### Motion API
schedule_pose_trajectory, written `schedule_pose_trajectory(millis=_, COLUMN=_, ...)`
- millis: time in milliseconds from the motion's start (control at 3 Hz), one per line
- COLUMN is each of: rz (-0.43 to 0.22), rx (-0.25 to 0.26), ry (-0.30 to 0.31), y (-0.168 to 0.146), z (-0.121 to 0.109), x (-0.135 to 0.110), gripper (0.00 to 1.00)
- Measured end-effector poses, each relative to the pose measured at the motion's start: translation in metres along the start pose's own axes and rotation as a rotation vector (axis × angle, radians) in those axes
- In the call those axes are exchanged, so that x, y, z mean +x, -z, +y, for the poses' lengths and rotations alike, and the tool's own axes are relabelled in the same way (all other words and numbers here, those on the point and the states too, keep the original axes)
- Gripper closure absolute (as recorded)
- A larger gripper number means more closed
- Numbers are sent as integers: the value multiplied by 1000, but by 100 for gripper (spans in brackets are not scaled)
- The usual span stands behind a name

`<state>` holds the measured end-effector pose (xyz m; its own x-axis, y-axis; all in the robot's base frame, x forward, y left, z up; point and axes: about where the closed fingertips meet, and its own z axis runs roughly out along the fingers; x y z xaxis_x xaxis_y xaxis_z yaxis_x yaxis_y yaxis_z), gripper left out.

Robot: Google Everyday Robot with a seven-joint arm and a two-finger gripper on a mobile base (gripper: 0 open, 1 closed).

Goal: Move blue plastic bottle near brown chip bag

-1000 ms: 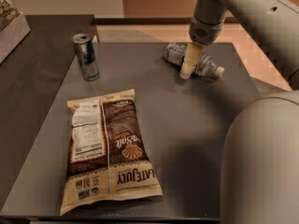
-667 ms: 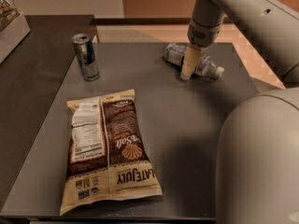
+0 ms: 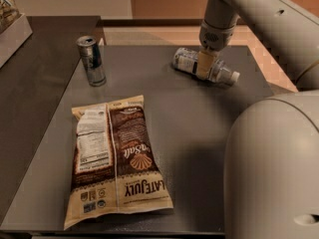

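Observation:
The blue plastic bottle point(image 3: 185, 59) lies on its side at the back right of the dark table point(image 3: 199, 128), its white cap point(image 3: 234, 77) pointing right. My gripper point(image 3: 205, 65) comes down from above and sits at the bottle's middle, covering part of it. The brown chip bag point(image 3: 117, 158) lies flat at the front left of the table, well apart from the bottle, with its orange shell logo and "LATE JULY" lettering upside down to the camera.
A slim blue-and-silver can point(image 3: 91, 60) stands upright at the back left of the table. My arm's large grey body point(image 3: 274, 168) fills the lower right. A second dark surface point(image 3: 30, 83) with a light box point(image 3: 11, 34) lies to the left.
The upper part of the arm has shifted slightly to the left. The gripper stays at the bottle, which has moved slightly.

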<state>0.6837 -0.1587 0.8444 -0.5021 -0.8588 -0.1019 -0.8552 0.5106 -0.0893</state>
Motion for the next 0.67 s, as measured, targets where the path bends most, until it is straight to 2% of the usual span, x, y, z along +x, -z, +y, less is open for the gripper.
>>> schedule_pose_trajectory(millis=333, rz=-19, rx=6, ry=19, y=13, z=4, x=-5, gripper=87)
schedule_pose_trajectory(millis=667, rz=-36, rx=9, ry=53, y=34, z=21, x=-10, gripper=100)
